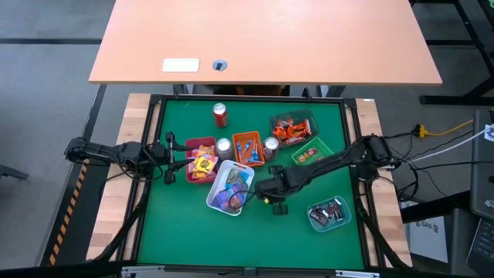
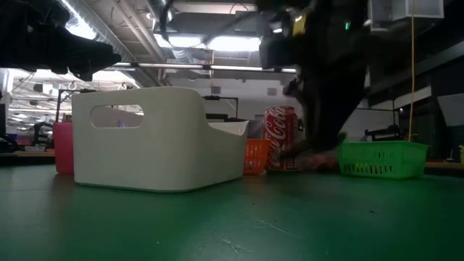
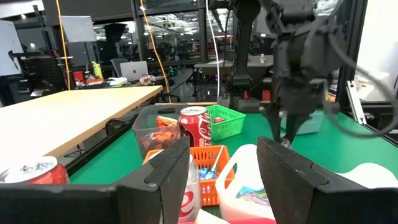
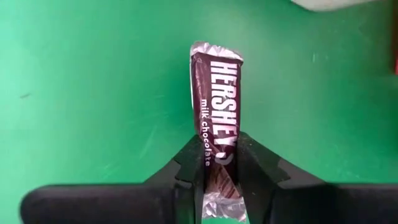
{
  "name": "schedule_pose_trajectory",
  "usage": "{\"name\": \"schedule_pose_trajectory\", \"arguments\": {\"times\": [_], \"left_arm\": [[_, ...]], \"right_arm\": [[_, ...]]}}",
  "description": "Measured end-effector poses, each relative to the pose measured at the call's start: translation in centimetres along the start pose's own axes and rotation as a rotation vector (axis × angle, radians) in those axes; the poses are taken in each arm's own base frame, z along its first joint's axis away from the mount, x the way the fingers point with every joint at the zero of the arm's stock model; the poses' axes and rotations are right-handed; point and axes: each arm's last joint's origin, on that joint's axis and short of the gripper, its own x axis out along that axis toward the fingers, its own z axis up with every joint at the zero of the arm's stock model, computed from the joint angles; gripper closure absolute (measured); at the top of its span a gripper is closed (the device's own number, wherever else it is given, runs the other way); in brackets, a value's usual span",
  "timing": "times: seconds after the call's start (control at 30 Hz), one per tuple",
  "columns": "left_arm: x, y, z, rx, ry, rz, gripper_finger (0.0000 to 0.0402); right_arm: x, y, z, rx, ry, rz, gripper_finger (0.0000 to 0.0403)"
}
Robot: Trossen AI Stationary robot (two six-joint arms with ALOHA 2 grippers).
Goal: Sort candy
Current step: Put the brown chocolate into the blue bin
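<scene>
Candy [image 4: 216, 102], a Hershey's milk chocolate bar, is clenched between the right claw [image 4: 217, 163] fingers above the green worktop [image 4: 93, 93].
Most sweets already sit in trays; this bar seems the last loose one, probably bound for the dark-wrapper tray [image 1: 329, 215]. Left claw [image 3: 221, 165] hangs spread, empty.
</scene>
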Motion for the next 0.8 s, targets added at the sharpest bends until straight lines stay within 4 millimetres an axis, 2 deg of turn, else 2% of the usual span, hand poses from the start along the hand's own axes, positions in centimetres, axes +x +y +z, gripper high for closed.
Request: {"name": "schedule_pose_trajectory", "arguments": {"times": [0.2,0.37,0.57,0.8], "left_arm": [[0.0,0.0,0.0,0.0,0.0,0.0,0.0224],[0.0,0.0,0.0,0.0,0.0,0.0,0.0224],[0.0,0.0,0.0,0.0,0.0,0.0,0.0224],[0.0,0.0,0.0,0.0,0.0,0.0,0.0224]], "right_arm": [[-2.7,2.0,0.1,-0.086,0.081,0.002,0.0325],[-4.8,4.9,-1.3,-0.181,0.194,-0.011,0.0324],[-7.2,7.4,-4.7,-0.267,0.216,-0.02,0.0324],[-8.8,7.5,-9.9,-0.032,0.179,-0.095,0.0324]]}}
